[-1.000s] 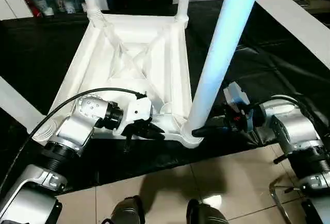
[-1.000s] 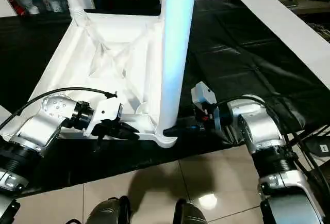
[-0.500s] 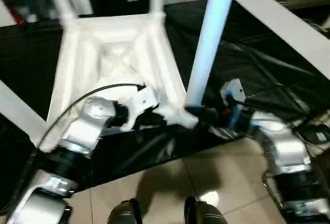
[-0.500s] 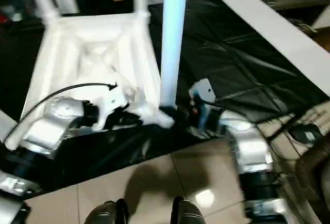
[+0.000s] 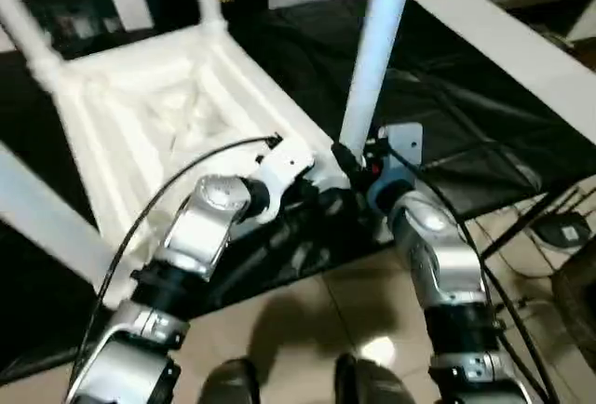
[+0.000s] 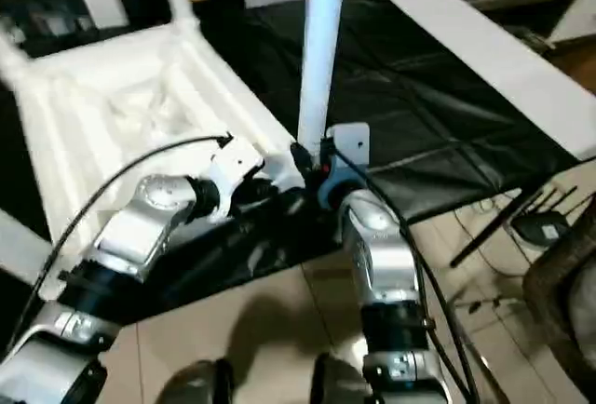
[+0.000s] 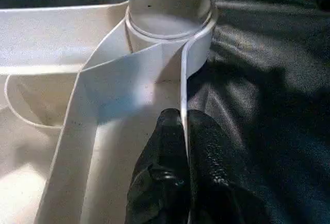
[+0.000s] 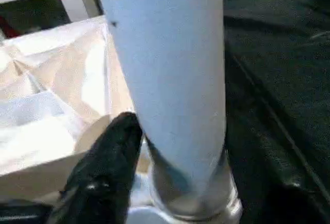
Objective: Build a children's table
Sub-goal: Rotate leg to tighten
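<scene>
Children's table [image 5: 158,106] inverted on black floor sheet [image 5: 447,134], ribbed underside up. Leg [image 8: 170,79] upright in near corner socket [image 7: 170,25]. Left gripper [image 7: 184,131] fingers pinched narrow on the thin rim wall beside that socket. Right gripper [image 8: 154,146]: 1 finger [image 8: 111,162] against leg base; grip state cannot tell.

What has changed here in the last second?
The camera swung somewhat, and the table turned on the sheet. The right arm now seems to reach the leg from below, not from the side. Nothing was grabbed or released: the left gripper keeps its jaws shut on the table rim, and the right gripper stays at the leg's base.
</scene>
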